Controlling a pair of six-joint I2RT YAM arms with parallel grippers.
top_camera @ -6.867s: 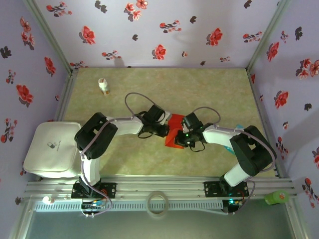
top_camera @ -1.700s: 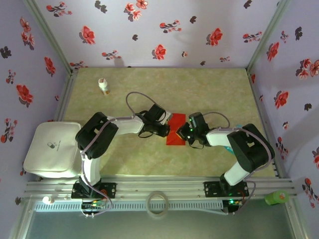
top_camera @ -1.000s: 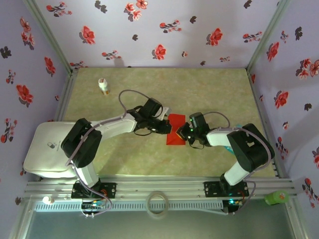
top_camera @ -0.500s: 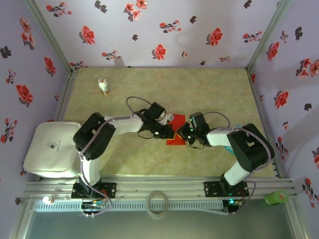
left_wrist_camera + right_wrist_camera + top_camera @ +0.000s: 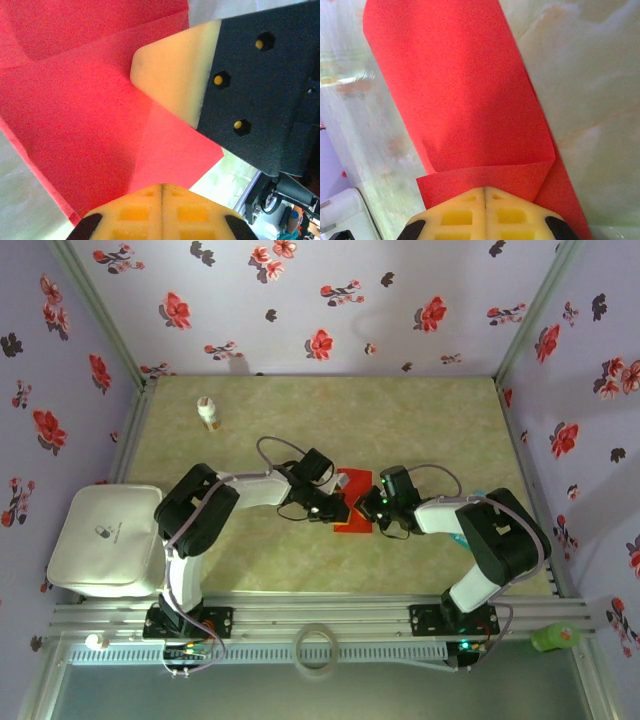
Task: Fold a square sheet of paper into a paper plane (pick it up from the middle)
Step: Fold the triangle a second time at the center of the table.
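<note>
The square sheet of paper point(image 5: 352, 525) lies partly folded in the middle of the table, bright red, between my two grippers. In the left wrist view the paper point(image 5: 75, 100) shows creases and a raised flap, and my left gripper point(image 5: 162, 187) is shut, its yellow tips resting on the red surface. My left gripper point(image 5: 342, 508) comes in from the sheet's left side. My right gripper point(image 5: 366, 510) meets it from the right; its pad point(image 5: 170, 70) shows close by in the left wrist view. In the right wrist view my right gripper point(image 5: 485, 189) is shut, tips pressing on a folded flap of the paper point(image 5: 460, 100).
A small white bottle with an orange band point(image 5: 209, 413) stands at the far left of the table point(image 5: 420, 420). A white case point(image 5: 105, 540) lies left of the left arm. A tape roll point(image 5: 315, 648) and a green object point(image 5: 555, 637) sit by the near rail.
My left arm has drawn its elbow back in, and its gripper has slid a little toward the near rail along the paper's left side. The right gripper has stayed on the paper.
</note>
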